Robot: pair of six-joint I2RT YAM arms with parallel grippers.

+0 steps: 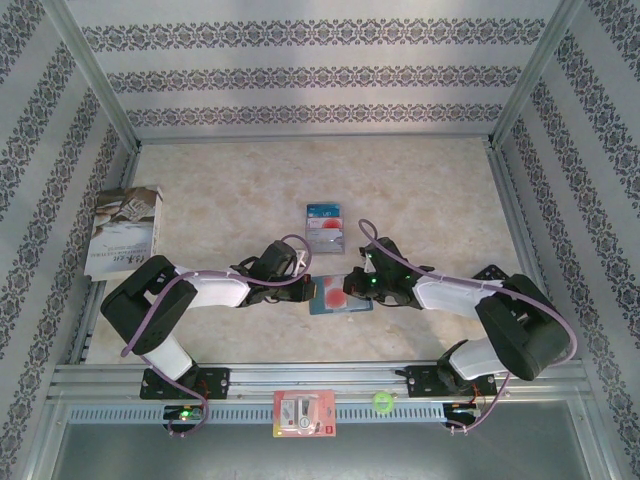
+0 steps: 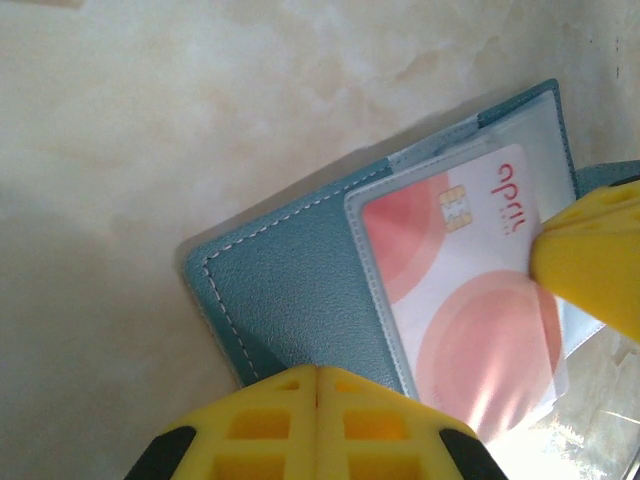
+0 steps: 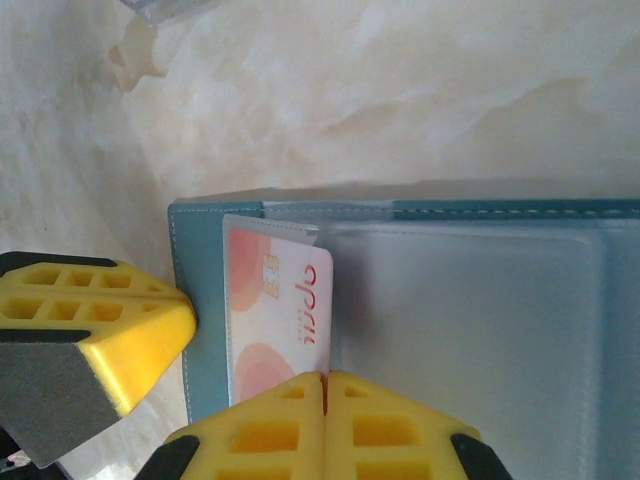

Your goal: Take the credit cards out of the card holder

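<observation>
The teal card holder (image 1: 346,305) lies open on the table between both arms. A red-and-white credit card (image 3: 275,310) sticks partway out of its clear left pocket (image 2: 470,310). My right gripper (image 3: 323,378) is shut on that card's near edge, above the holder (image 3: 480,330). My left gripper (image 2: 318,370) is shut on the holder's edge, and its tips rest on the holder's teal leather flap (image 2: 290,300). From above, the left gripper (image 1: 308,288) and the right gripper (image 1: 348,290) are apart at the holder. A blue card (image 1: 322,211) and another red-and-white card (image 1: 326,236) lie just behind.
A pale book (image 1: 125,230) lies at the far left by the metal rail. A red-and-white packet (image 1: 304,413) and a small green object (image 1: 381,402) sit on the front rail. Patterned walls enclose the back and both sides.
</observation>
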